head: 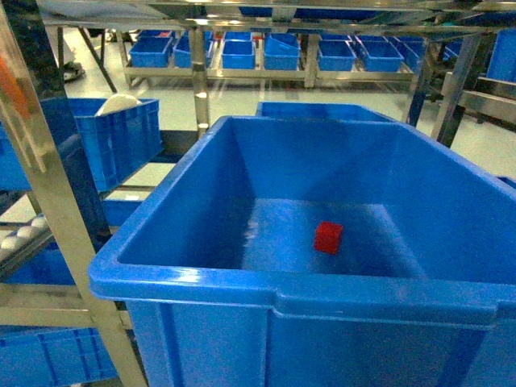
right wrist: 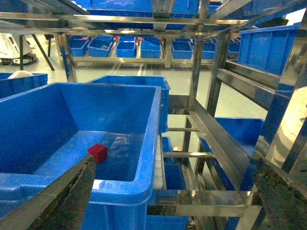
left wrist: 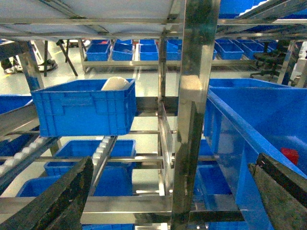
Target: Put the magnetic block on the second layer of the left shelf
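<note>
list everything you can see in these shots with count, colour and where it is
magnetic block: one, red, on the floor of the big tub, right of centre, nothing touching it
large tub: one, blue, deep with a thick rim, on the steel rack right in front of the head camera
ribbed crate: one, blue, on the roller rails to the left, a white rounded object showing above its rim
steel rack upright: shiny, plain, between crate and tub
lower crates: several, blue, on tiers below
far bins: a row, blue, on a rack across the pale floor
left end effector: dark fingers spread, empty
right end effector: dark fingers spread, empty
</note>
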Motion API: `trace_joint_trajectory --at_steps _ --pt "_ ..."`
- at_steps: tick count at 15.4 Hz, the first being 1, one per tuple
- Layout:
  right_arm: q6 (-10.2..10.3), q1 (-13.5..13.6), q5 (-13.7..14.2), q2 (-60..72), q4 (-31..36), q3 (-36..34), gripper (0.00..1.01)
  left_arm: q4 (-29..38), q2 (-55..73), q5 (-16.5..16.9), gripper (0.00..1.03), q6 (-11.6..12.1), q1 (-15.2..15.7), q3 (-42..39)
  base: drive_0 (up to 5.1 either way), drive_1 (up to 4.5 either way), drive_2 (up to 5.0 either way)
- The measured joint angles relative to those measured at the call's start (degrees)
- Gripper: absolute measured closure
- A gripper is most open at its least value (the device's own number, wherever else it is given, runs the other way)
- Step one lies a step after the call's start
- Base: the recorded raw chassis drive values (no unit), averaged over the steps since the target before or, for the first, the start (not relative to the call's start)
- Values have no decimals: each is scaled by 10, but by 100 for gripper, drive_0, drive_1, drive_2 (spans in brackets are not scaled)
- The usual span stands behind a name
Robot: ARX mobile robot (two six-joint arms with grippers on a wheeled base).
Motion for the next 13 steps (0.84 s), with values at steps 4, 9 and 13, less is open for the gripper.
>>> trace_joint_trajectory --at_steps 4,9,13 --pt "0 0 0 0 0 0 3 0 0 0 5 0 0 0 0 0 0" --pt "0 0 0 0 0 0 3 0 0 0 5 0 0 0 0 0 0" --pt "0 0 0 0 0 0 3 0 0 0 5 0 0 0 0 0 0"
